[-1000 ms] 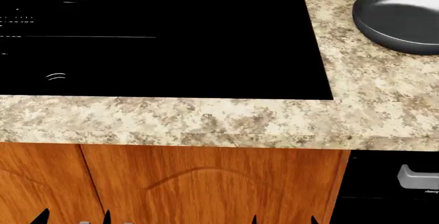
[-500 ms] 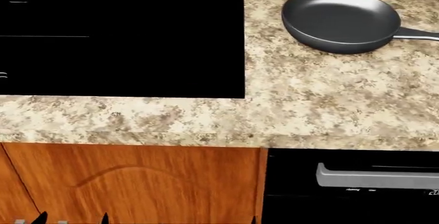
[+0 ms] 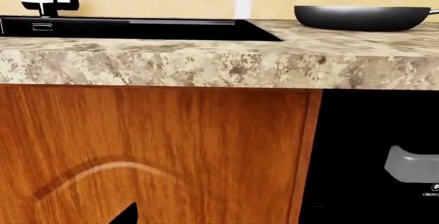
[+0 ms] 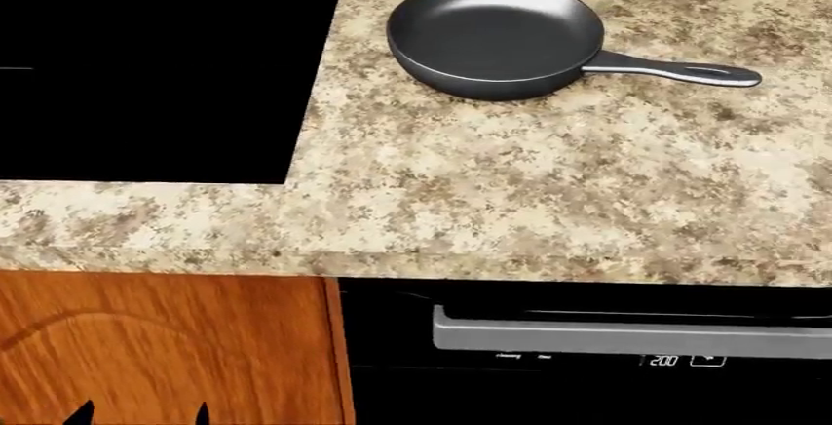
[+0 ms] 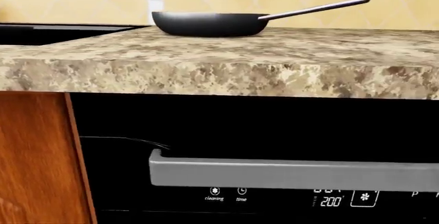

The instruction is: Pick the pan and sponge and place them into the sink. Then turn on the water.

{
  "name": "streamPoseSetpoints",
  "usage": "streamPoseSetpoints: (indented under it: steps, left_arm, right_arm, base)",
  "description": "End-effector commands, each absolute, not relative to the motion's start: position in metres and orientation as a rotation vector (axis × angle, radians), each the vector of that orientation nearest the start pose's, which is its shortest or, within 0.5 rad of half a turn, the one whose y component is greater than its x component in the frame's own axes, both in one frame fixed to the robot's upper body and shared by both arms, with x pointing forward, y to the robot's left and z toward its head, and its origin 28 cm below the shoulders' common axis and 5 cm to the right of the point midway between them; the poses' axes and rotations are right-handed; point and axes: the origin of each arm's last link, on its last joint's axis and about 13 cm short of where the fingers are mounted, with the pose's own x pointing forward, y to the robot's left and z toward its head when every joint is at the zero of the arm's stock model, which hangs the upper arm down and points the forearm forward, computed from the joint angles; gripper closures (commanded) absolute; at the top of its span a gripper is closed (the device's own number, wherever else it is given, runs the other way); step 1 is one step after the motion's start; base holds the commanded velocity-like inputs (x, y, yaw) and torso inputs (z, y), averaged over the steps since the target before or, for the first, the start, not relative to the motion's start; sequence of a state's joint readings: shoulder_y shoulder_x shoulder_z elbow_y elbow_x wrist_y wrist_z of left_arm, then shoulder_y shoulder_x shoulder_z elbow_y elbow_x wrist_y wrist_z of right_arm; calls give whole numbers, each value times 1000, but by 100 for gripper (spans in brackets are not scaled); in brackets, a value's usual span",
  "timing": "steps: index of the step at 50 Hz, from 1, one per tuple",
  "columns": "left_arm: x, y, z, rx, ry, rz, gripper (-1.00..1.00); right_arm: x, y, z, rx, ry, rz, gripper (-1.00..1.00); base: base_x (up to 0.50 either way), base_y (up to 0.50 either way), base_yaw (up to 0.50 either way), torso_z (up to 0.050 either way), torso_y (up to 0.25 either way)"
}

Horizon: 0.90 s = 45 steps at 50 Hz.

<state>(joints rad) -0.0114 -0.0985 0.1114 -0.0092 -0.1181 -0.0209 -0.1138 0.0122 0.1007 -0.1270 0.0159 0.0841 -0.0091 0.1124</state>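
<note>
Pan ahead and above both tools, handle toward my right.

The pan (image 4: 494, 38) rests on the worktop (image 4: 547, 191) beside the sink (image 4: 156, 74); its handle (image 4: 676, 72) runs rightward, nearer my right arm. Left tool (image 4: 140, 413) shows tips only; its state cannot be told. Right tool unseen.

Even, bright, shadowless render light. Soft sheen inside pan (image 4: 494, 30), brighter along far wall; faint dark contact shadow under its base. Sink (image 4: 156, 74) reads flat pure black, no shading, only thin white line highlights. Countertop (image 4: 547, 191) texture sharp in all views. No blur, no edge distortion.
</note>
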Motion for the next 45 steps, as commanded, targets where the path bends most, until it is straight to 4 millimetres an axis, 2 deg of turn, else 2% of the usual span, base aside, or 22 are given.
streamPoseSetpoints:
  steps: [1, 16, 30, 45]
  left_arm:
    - [213, 206, 12, -15, 33, 15, -100]
    - [211, 208, 11, -23, 33, 8, -100]
    - [216, 203, 11, 8, 58, 25, -100]
    - [214, 208, 10, -11, 67, 33, -100]
  right_arm:
    - [212, -95, 10, -21, 14, 11, -100]
    - [212, -96, 11, -17, 6, 3, -100]
    - [212, -96, 10, -25, 10, 2, -100]
    - [212, -96, 10, -25, 12, -1, -100]
  base:
    - [0, -500, 0, 0, 0]
    - [0, -421, 0, 0, 0]
    - [0, -6, 0, 0, 0]
    - [0, 0, 0, 0, 0]
